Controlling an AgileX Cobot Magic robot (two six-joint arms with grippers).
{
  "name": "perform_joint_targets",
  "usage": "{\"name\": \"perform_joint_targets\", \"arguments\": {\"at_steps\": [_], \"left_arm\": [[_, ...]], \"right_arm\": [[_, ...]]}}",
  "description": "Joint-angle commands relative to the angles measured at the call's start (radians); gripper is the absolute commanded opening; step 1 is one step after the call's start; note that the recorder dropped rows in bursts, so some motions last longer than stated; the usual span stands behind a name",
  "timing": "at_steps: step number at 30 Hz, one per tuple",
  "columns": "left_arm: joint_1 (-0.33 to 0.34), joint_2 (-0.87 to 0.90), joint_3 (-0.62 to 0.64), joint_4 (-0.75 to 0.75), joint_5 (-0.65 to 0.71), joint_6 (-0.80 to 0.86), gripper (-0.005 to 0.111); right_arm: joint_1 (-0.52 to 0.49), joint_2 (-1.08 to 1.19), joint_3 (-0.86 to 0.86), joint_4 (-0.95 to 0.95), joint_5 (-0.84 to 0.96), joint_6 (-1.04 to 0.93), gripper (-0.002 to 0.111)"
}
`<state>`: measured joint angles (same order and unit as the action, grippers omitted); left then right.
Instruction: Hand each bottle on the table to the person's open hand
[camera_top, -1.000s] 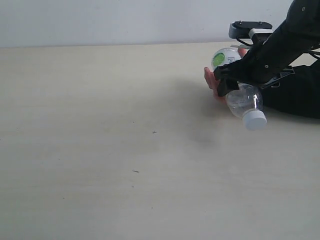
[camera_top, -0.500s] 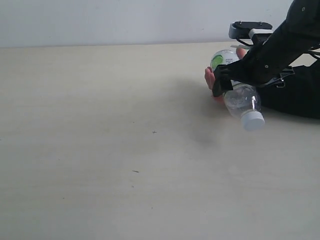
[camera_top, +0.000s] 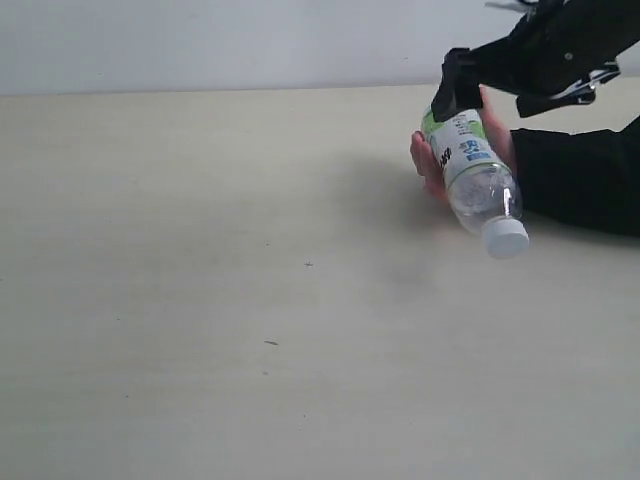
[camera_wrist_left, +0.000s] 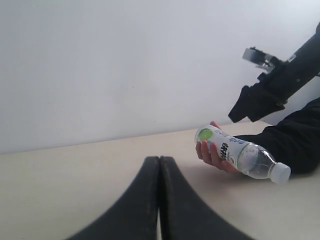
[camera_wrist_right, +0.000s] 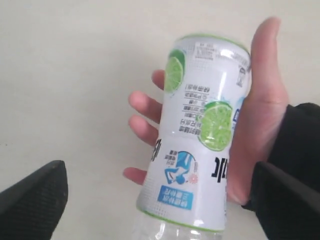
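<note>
Over the counter (camera_top: 200, 300), the right claw (camera_top: 453, 92) has lifted just above the bottle (camera_top: 470, 165), spread wide and empty. The left claw (camera_wrist_left: 159, 200) is pressed closed, empty. The bottle lies in the person's open hand (camera_top: 425, 162), hiding most of the palm.

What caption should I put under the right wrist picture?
Lime-label bottle lying on a person's open hand, framed by the open right gripper.
</note>
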<state>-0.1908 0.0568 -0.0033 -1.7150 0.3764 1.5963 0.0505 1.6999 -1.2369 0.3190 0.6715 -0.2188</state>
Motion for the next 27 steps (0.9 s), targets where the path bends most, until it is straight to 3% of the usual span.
{"name": "perform_joint_targets", "arguments": {"at_steps": [1, 3, 8, 27], "left_arm": [[0.003, -0.003, 0.003, -0.001, 0.001, -0.002, 0.000], [0.003, -0.003, 0.003, -0.001, 0.001, -0.002, 0.000], [0.003, -0.003, 0.003, -0.001, 0.001, -0.002, 0.000], [0.003, -0.003, 0.003, -0.001, 0.003, -0.002, 0.000]], "right_arm": [[-0.004, -0.124, 0.008, -0.009, 0.031, -0.052, 0.087], [-0.004, -0.173, 0.039, -0.007, -0.003, -0.068, 0.073], [-0.004, -0.326, 0.175, -0.002, -0.124, -0.066, 0.001], [-0.004, -0.800, 0.588, 0.180, -0.234, -0.182, 0.001]]}}
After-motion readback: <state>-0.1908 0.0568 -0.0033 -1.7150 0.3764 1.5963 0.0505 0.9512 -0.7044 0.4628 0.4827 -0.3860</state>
